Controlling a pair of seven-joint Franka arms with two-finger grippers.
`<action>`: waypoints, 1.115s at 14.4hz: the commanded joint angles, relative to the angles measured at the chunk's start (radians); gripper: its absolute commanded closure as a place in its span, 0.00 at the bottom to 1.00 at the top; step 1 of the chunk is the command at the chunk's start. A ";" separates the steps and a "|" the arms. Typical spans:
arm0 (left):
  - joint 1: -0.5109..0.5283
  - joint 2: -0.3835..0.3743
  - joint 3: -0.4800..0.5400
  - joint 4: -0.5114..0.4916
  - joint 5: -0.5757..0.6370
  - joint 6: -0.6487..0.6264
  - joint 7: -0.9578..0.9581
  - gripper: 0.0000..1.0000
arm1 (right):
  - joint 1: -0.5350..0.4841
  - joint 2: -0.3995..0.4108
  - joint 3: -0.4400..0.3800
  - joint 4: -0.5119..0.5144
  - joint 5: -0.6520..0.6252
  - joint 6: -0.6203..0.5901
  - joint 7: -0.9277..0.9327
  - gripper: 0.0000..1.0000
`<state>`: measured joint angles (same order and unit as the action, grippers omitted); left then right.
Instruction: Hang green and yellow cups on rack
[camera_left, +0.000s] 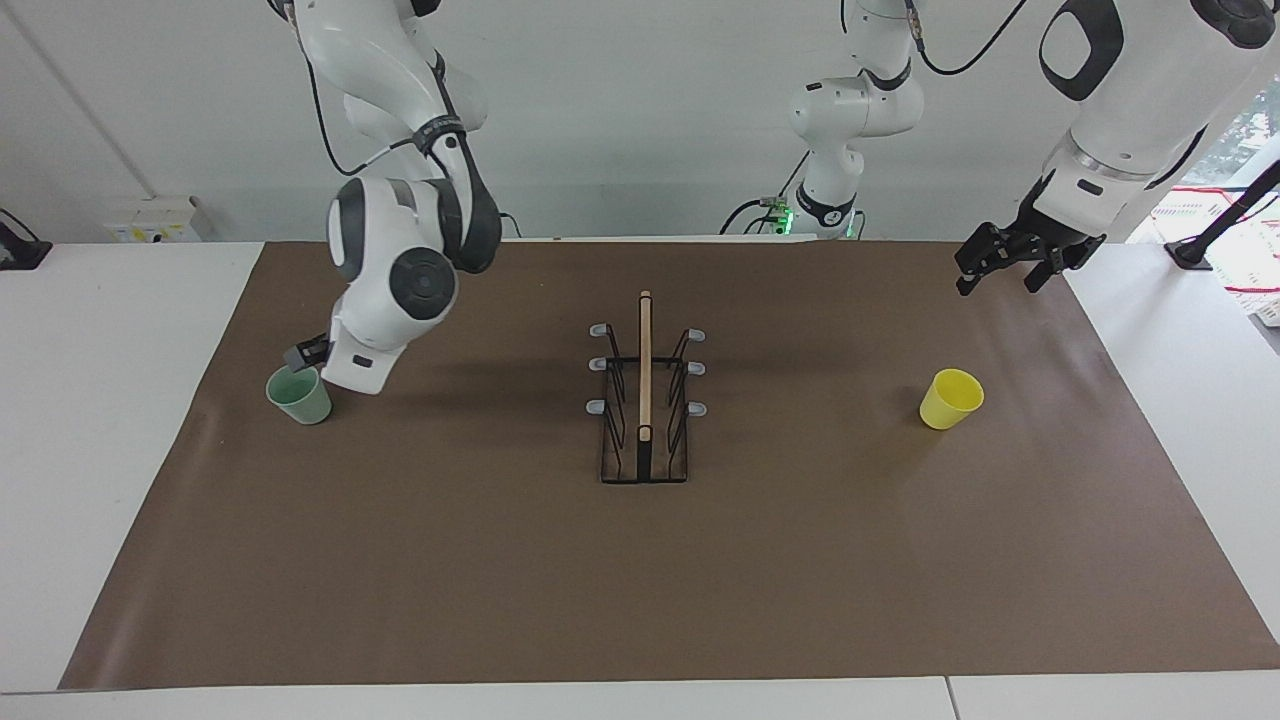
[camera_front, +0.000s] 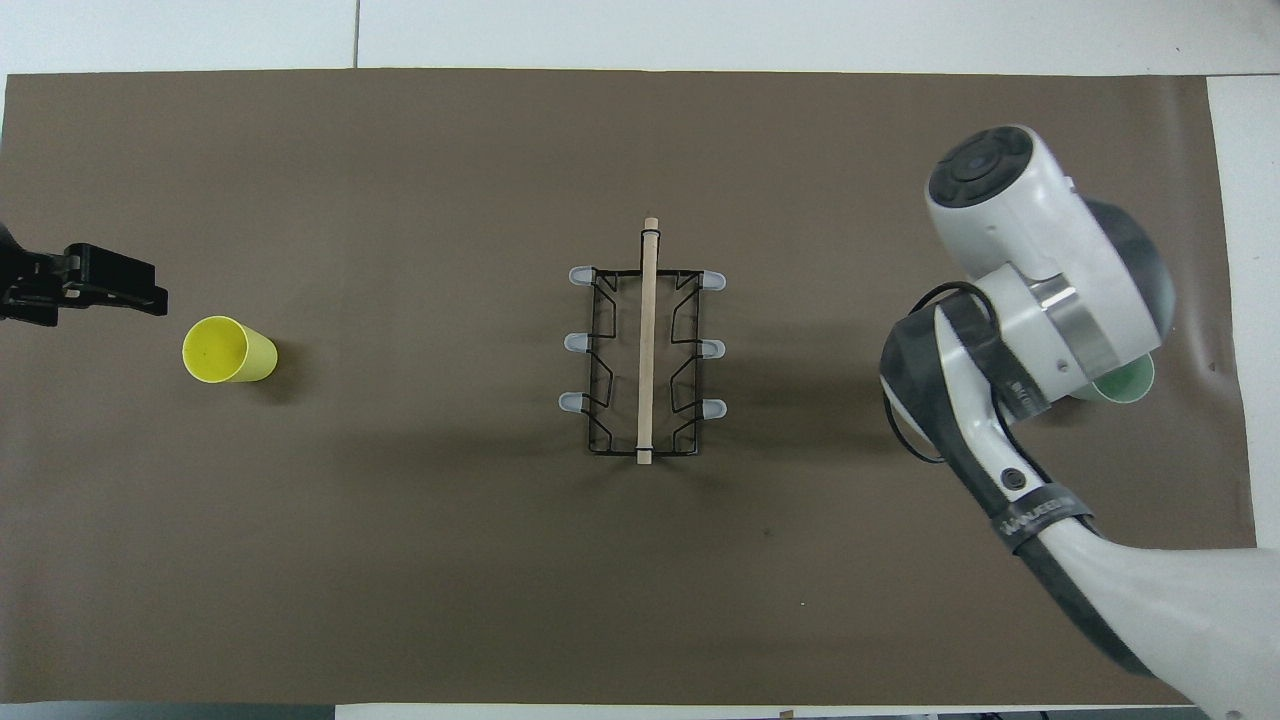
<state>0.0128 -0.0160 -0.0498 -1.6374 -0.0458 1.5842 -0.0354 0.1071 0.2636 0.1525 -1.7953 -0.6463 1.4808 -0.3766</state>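
Right gripper (camera_left: 305, 356) well above rim of green cup (camera_left: 299, 396), toward rack, mostly hidden by own wrist; taken as wide, empty.
Left gripper (camera_left: 1008, 268) waiting, fingers apart, high up, roughly above yellow cup (camera_left: 950, 398). Both cups upright on mat, one per end; rack (camera_left: 644, 400) at centre btwn them, prongs bare. Risks: light tapered cup prob. tips or skids if finger clips rim on descent; pinch too high on taper, cup slips out; wrist blocks overhead view, so alignment hard to check.
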 joint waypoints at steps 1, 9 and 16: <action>0.045 -0.064 0.001 -0.094 0.020 0.009 0.000 0.00 | 0.031 -0.009 0.004 -0.073 -0.091 0.035 -0.138 0.00; 0.212 0.043 0.002 -0.094 -0.176 0.057 -0.430 0.00 | 0.051 -0.055 0.004 -0.335 -0.327 0.294 -0.366 0.00; 0.346 0.238 0.002 -0.099 -0.411 0.164 -0.779 0.00 | 0.013 -0.026 0.002 -0.446 -0.493 0.392 -0.352 0.00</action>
<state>0.3176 0.1710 -0.0408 -1.7359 -0.4033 1.7167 -0.7575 0.1438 0.2456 0.1494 -2.1979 -1.0881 1.8338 -0.7166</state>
